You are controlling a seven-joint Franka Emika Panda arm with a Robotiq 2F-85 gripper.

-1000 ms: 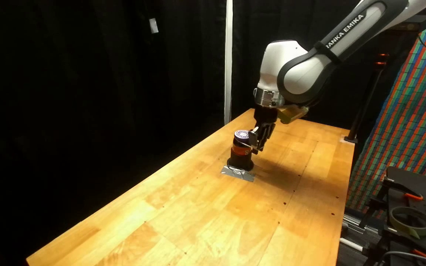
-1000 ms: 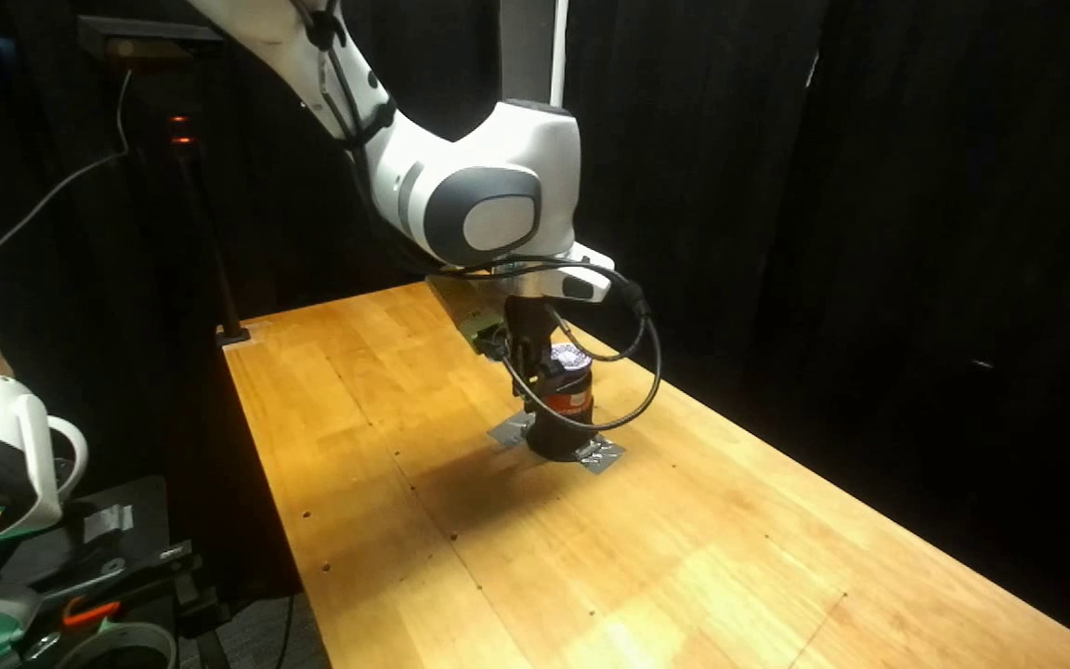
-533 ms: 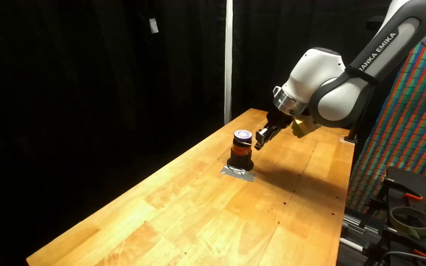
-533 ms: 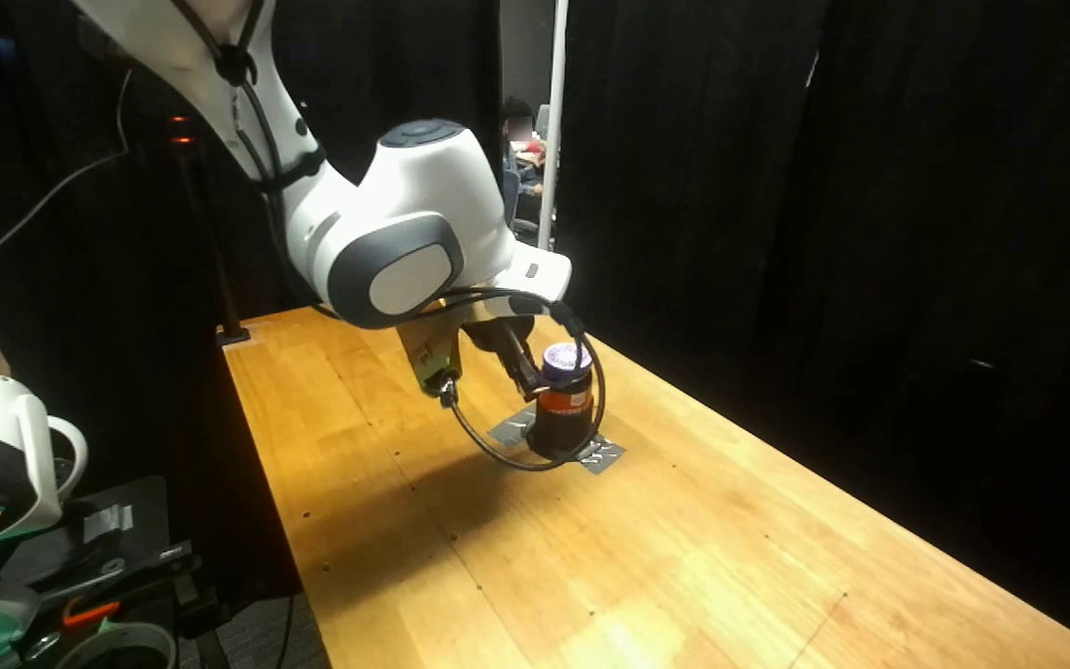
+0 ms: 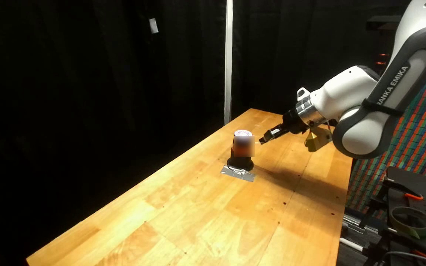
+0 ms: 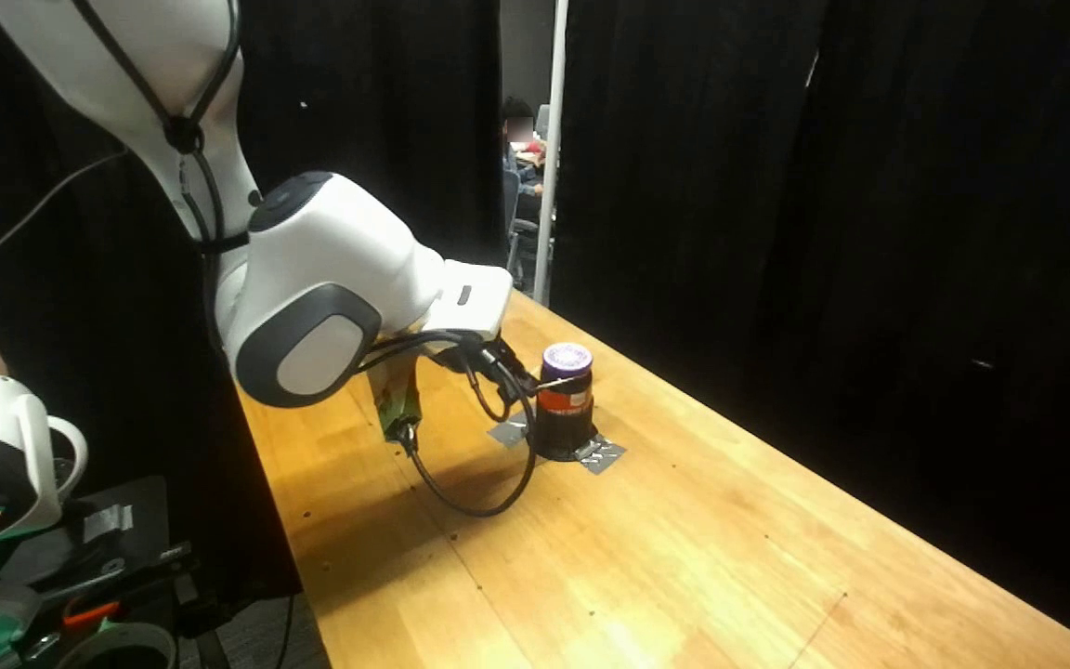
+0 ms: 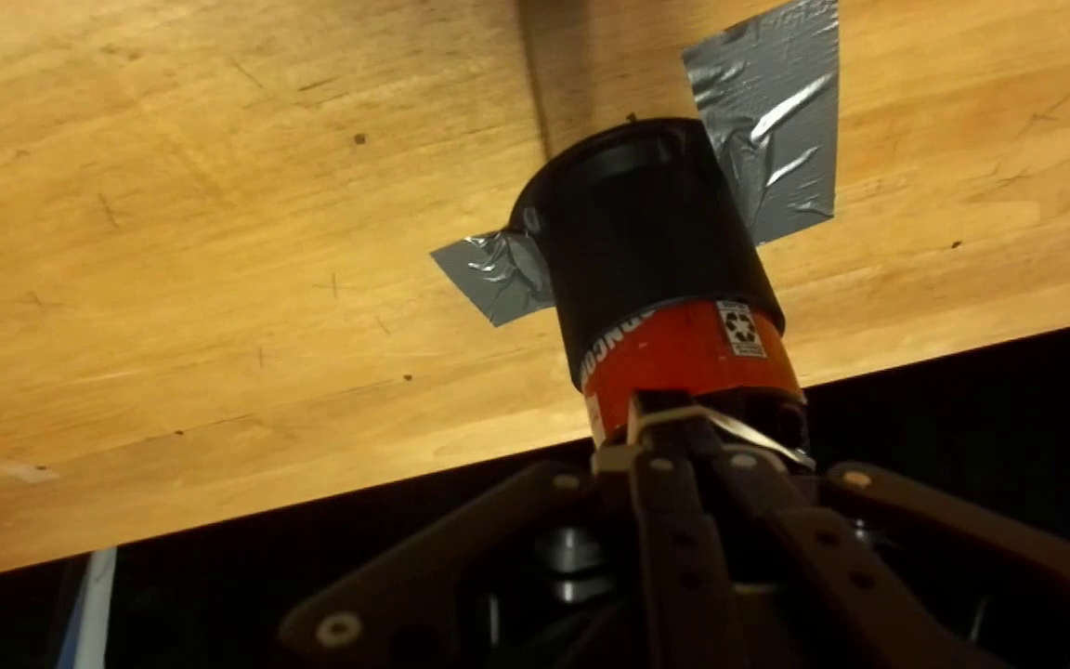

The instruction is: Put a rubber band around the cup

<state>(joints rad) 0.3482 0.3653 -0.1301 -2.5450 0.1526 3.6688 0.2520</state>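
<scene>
Because the fingers (image 6: 518,373), left of the orange-banded cup (image 6: 565,409) in an exterior view, pinch the rubber band (image 6: 561,382), slacken it before release.

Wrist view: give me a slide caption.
A thin pale rubber band runs from the dark two-fingered end effector toward a black-and-orange cylindrical cup.

"ranka emika" on robot arm (image 5: 392,88), recycling sign (image 7: 741,328) on cup (image 7: 679,358), lettering (image 7: 620,337) beside it unclear
</scene>
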